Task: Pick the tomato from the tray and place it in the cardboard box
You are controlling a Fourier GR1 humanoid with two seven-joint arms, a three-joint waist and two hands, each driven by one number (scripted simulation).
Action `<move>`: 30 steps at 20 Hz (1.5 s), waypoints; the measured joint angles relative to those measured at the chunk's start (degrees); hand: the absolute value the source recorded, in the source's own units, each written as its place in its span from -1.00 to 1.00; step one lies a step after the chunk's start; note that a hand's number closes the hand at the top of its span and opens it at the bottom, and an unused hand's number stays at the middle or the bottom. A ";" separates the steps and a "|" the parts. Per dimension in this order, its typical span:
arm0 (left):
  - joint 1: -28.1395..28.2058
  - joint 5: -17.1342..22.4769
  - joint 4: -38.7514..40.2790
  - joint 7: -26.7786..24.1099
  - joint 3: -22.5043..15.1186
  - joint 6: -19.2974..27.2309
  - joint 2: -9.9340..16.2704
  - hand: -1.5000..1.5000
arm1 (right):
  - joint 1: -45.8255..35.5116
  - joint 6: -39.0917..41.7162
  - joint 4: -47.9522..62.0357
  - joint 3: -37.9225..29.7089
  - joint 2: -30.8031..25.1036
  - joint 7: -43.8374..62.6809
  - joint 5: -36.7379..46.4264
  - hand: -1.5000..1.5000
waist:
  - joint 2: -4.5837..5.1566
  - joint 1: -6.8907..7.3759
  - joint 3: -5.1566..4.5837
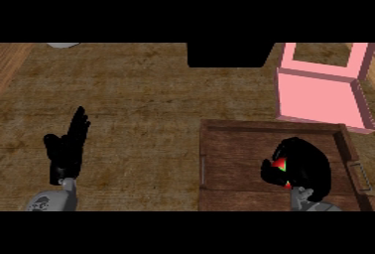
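Right robot hand (304,166) is curled round the tomato (279,165) over the tray (242,136); only a red sliver with a bit of green shows between thumb and fingers, the rest is hidden by the palm. I can't tell whether the tomato is still touching the tray floor or already lifted, the steep downward view gives no height cue. Fingers wrap from the far side, thumb on the near side, which I'd say is why so little of it shows. Left robot hand (67,149) sits over bare bench (132,99) at the left, fingers straight and pointing away, holding nothing; looks parked, well apart from the job. The box (319,94) appears pink here, open top, lying just beyond the tray's far right corner and touching or nearly touching its rim. Route looks short: up over the tray's far wall, then away and slightly right into the opening. Watch items as I judge them: the tray's raised rim and the side handle (359,174) near my wrist, and the box's near wall, which the hand must clear before lowering. A dark block (229,54) sits at the far edge, left of the box, off the route. Plenty of open bench left of the tray if I need to back out.
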 measured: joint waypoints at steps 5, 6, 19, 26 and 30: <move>-0.17 -0.33 0.14 0.45 -0.22 0.30 -0.27 0.00 | 4.09 4.63 -4.59 9.52 -6.56 -15.04 -3.45 1.00 | -0.24 -0.04 0.06; -0.21 -0.40 0.61 0.28 -0.15 0.41 -0.36 0.00 | 4.77 5.38 -5.72 11.42 -8.48 -18.56 -4.00 1.00 | -0.24 -0.19 0.06; 1.16 -0.05 -0.97 0.44 0.74 0.03 -0.10 0.00 | 20.95 1.35 -32.27 5.31 -29.51 -43.59 -11.12 1.00 | -0.30 -1.17 0.00; 1.00 -0.16 -1.40 0.82 1.25 0.04 0.41 0.00 | 18.78 3.25 -33.86 -6.10 -27.95 -45.86 -13.67 1.00 | -0.31 -1.50 -0.05; 0.81 -0.33 -1.81 1.58 0.97 0.22 0.07 0.00 | 14.86 6.51 -33.46 -14.80 -27.31 -46.51 -15.86 1.00 | -0.26 -1.26 -0.05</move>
